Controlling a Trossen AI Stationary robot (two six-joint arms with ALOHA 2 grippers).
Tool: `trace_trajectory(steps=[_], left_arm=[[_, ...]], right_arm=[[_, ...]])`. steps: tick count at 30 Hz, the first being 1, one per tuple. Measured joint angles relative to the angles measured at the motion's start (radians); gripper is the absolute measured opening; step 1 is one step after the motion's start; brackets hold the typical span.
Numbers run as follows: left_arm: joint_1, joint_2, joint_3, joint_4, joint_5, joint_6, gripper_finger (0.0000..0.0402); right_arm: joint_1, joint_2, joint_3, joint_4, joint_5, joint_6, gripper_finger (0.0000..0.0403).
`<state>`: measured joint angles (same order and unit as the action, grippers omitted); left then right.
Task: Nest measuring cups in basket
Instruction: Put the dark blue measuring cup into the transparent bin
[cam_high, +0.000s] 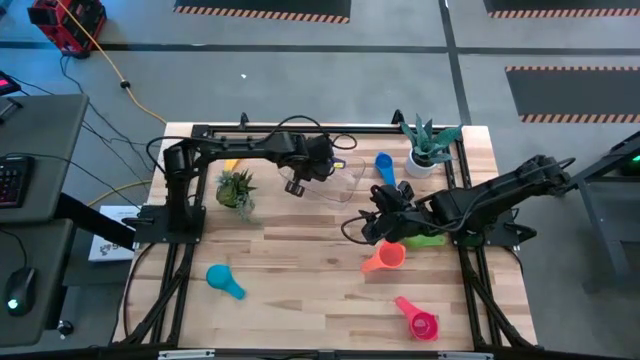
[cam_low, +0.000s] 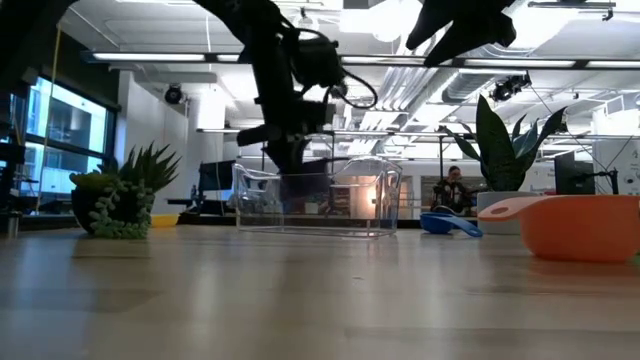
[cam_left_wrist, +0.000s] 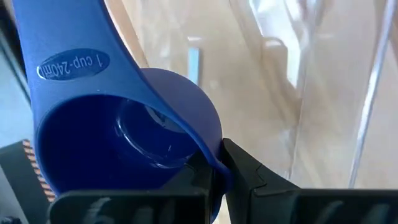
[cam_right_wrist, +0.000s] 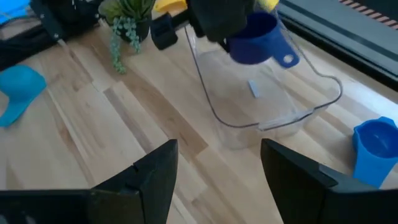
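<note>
Left fingers (cam_left_wrist: 217, 171) pinched on the rim of the dark blue cup (cam_right_wrist: 256, 38), the one marked 1 cup-240ml, bowl carried above the basket (cam_right_wrist: 273, 118). Basket sits at about 12 o'clock on the surface (cam_high: 300, 270), clear and, as far as I can tell, without a cup in it; only a small pale label shows on its floor. In the right wrist view the cup hangs over the basket's far end, handle sticking out along the basket's long axis, so the drop I judge to be nearly straight down, with the handle kept inside the walls. My right fingers (cam_right_wrist: 217, 168) are spread with nothing between them, hovering over bare wood near the centre, just beside the orange cup (cam_high: 385, 257) and the green cup (cam_high: 428, 240) at roughly 3 o'clock. Of the loose cups those two lie nearest the right arm; the blue cup (cam_high: 384, 166) stands just beside the basket at 1 o'clock, the red cup (cam_high: 418, 320) at 5 o'clock, the light blue cup (cam_high: 223, 281) at 8 o'clock, nearer my left arm. A yellow cup (cam_high: 231, 165) shows partly behind the left arm at 11 o'clock. Two potted plants stand clear of the drop path.
</note>
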<state>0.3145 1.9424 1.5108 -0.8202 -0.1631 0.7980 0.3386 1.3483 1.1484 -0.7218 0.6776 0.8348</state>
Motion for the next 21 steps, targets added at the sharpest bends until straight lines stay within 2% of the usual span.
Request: trace_trajectory(steps=[9,21], left_arm=[[0.013,0.061,0.001,-0.023,0.068,0.076,0.0009],[0.013,0.092,0.001,-0.041,0.031,0.081,0.0018]], right_arm=[[0.000,0.000,0.000,0.035,0.041,0.022,0.0222],[0.000,0.000,0.000,0.055,0.053,0.034,0.0222]])
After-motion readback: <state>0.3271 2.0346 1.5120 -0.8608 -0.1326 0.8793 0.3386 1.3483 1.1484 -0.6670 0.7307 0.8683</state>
